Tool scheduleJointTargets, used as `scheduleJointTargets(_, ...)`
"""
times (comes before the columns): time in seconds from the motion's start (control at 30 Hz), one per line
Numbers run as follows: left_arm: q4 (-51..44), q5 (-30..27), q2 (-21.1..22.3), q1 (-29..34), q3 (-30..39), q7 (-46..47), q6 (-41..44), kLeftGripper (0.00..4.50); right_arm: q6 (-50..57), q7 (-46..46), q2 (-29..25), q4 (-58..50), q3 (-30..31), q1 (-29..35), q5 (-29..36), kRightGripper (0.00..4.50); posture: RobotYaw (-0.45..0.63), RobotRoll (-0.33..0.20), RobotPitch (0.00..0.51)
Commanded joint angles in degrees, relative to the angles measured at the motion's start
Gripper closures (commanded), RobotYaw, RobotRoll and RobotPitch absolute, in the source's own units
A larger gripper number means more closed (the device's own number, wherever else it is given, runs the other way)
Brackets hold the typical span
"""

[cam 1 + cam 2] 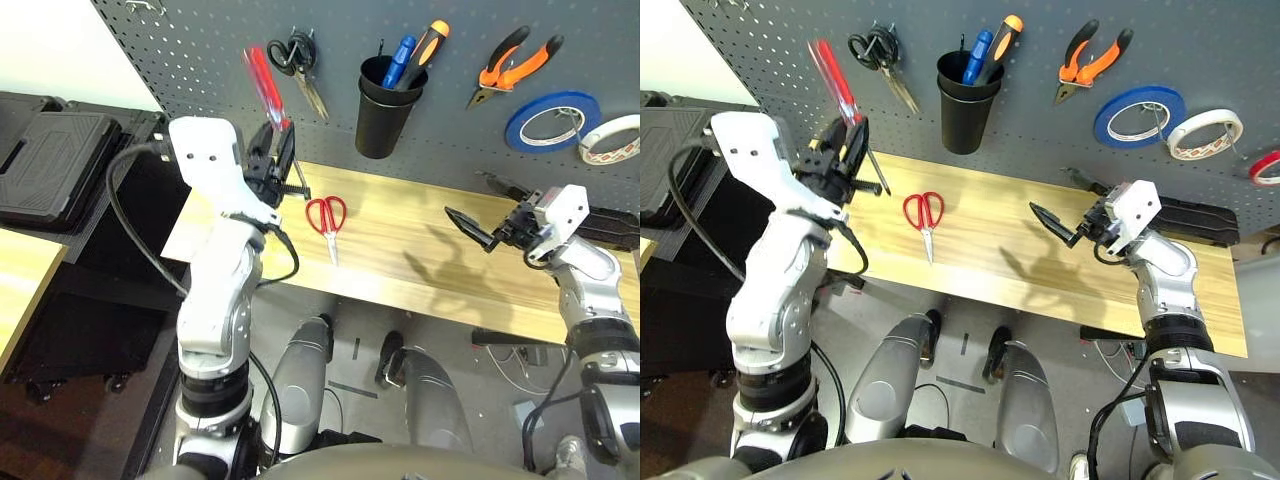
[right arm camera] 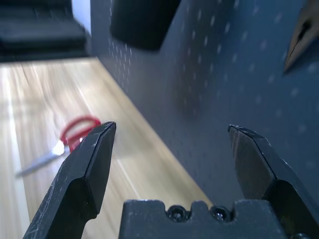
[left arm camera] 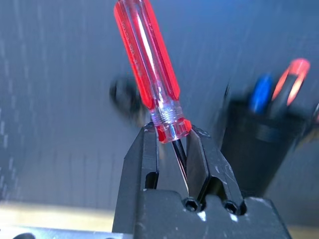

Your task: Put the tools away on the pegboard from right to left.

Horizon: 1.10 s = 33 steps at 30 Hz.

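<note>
Our left gripper [image 3: 172,149] sits nearest the lens in the left wrist view, its two black fingers clamped on the lower end of the screwdriver's red-and-clear handle. We hold it raised, handle up, in front of the pegboard [image 1: 200,60], left of the black-handled scissors [image 1: 296,60] hanging there. The grip falls on the handle's lower end rather than on its middle, so we judge that the tool could pivot or slide between the fingers as we move it toward the black cup holder [image 1: 385,105]. That cup already carries a blue-handled and an orange-handled tool, so the tip could snag on them or on the rim and knock the screwdriver loose.

Moving rightward, the red-handled scissors [image 1: 327,222] lie flat on the wooden table [image 1: 420,270], blades pointing toward us, apart from both grippers. They rest close to the table surface, so we expect a later pinch on them could skid them rather than lift them.

Further right, the orange-and-black-handled pliers [image 1: 510,68] already hang on the board, with the blue tape roll [image 1: 552,120] and the white tape roll [image 1: 610,138] beside them, and the red tape ring [image 1: 1266,167] at the far right.

Our right gripper [image 1: 497,228] hovers over the table's right part with its fingers spread wide and empty. It points leftward, so we judge that a sweep of either arm across the middle could bring the two into contact.
</note>
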Motion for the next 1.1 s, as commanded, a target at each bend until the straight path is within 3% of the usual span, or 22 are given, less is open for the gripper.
scheduleJointTargets(0.03,1.9,-1.9,1.4,-4.6,0.8,-1.1,1.9,3.72,3.1,3.9,-0.4,-4.5,-1.9,1.1,4.3,0.00,0.31,0.000,0.267)
scheduleJointTargets(0.3,8.4,-3.8,2.9,-16.5,1.3,-1.8,0.2,3.72,16.6,6.8,-5.0,-15.5,-4.5,3.5,10.7,0.00,0.25,0.000,0.254)
scheduleJointTargets(0.57,21.5,-4.0,1.3,-24.7,2.3,-1.0,-8.4,3.72,18.7,5.4,-4.8,-17.6,-6.7,2.6,10.3,0.00,0.19,0.000,0.243)
scheduleJointTargets(1.1,40.7,-2.6,-1.0,-28.6,0.0,-2.2,-23.9,3.72,16.0,0.4,-0.5,-21.1,-6.0,3.4,7.2,0.00,0.15,0.000,0.246)
